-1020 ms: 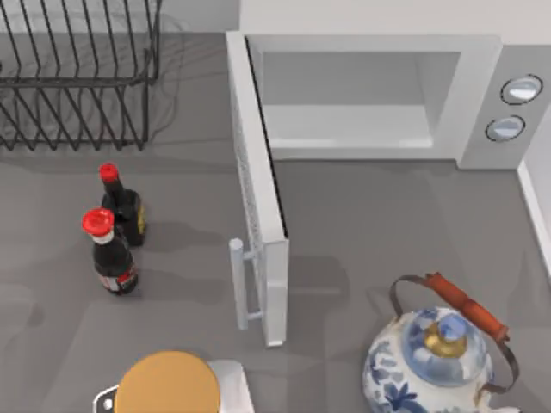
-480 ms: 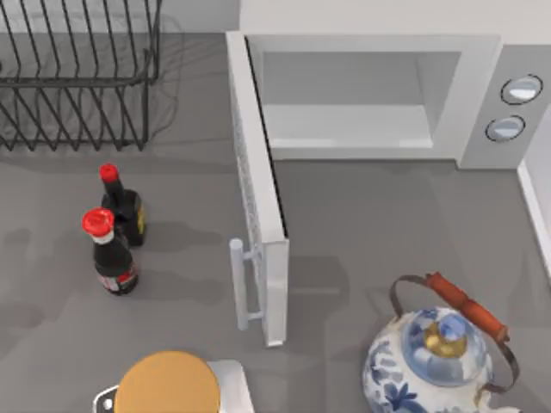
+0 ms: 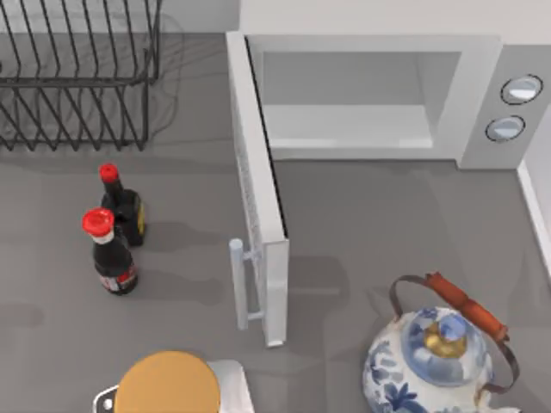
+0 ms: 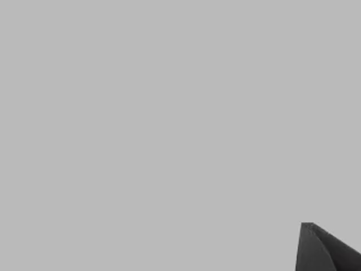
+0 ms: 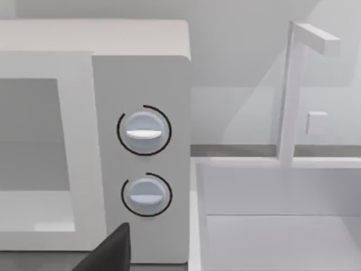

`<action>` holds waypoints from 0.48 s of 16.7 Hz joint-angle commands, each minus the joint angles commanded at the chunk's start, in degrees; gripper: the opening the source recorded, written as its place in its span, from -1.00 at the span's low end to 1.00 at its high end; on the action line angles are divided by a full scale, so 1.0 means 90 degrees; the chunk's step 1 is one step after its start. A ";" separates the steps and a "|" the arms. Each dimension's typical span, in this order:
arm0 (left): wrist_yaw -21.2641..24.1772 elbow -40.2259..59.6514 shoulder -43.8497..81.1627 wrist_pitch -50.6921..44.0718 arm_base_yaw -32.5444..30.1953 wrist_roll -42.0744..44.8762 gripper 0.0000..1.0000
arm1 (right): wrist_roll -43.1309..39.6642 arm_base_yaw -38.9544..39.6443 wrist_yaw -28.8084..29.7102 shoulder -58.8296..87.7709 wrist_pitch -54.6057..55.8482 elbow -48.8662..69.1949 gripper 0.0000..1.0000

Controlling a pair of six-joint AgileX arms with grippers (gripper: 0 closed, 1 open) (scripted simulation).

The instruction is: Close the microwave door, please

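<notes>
Microwave door (image 3: 258,215) stands swung wide open, edge-on from the microwave (image 3: 379,95) front, handle (image 3: 238,284) untouched; closing has not begun. No jaws are near it, and whether either arm's jaws are released or clenched I cannot tell

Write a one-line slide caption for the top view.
Microwave with its door swung wide open, two bottles to its left, teapot in front.
</notes>
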 joint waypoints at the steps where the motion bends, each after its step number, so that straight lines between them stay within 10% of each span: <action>1: 0.0062 0.1030 0.0401 -0.0076 -0.0613 -0.0555 -1.00 | 0.0000 0.0000 0.0000 0.0000 0.0000 0.0000 1.00; 8: 0.0485 0.8108 0.3158 -0.0595 -0.4825 -0.4366 -1.00 | 0.0000 0.0000 0.0000 0.0000 0.0000 0.0000 1.00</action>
